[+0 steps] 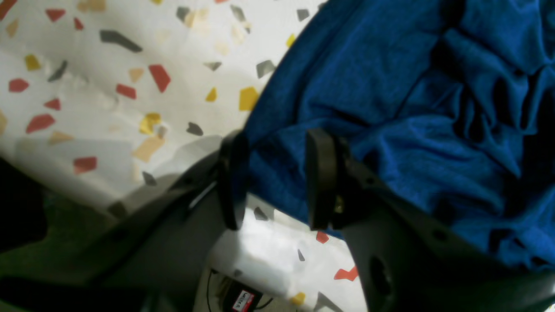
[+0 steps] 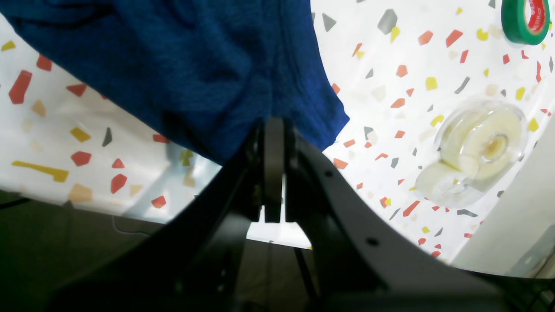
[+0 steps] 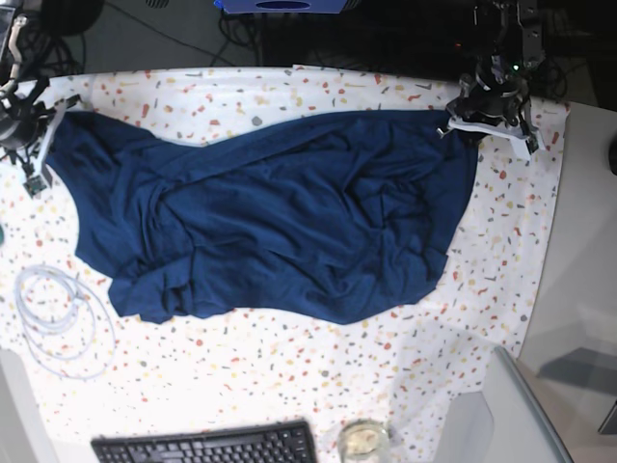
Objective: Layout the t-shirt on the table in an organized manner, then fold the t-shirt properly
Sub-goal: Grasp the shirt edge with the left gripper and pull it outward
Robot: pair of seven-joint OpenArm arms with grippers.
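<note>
Base view shows one t-shirt (image 3: 280,217) spread rumpled across the table (image 3: 289,376), one keyboard (image 3: 207,447) and one coiled white cable (image 3: 58,309). The right gripper (image 2: 273,130) pinches one shirt corner tight. The left gripper (image 1: 277,173) stands part-spread astride the shirt's edge; whether it grips is unclear.

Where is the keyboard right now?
In the base view, the black keyboard sits at the bottom edge of the table, below the t-shirt and left of a small glass jar.
</note>
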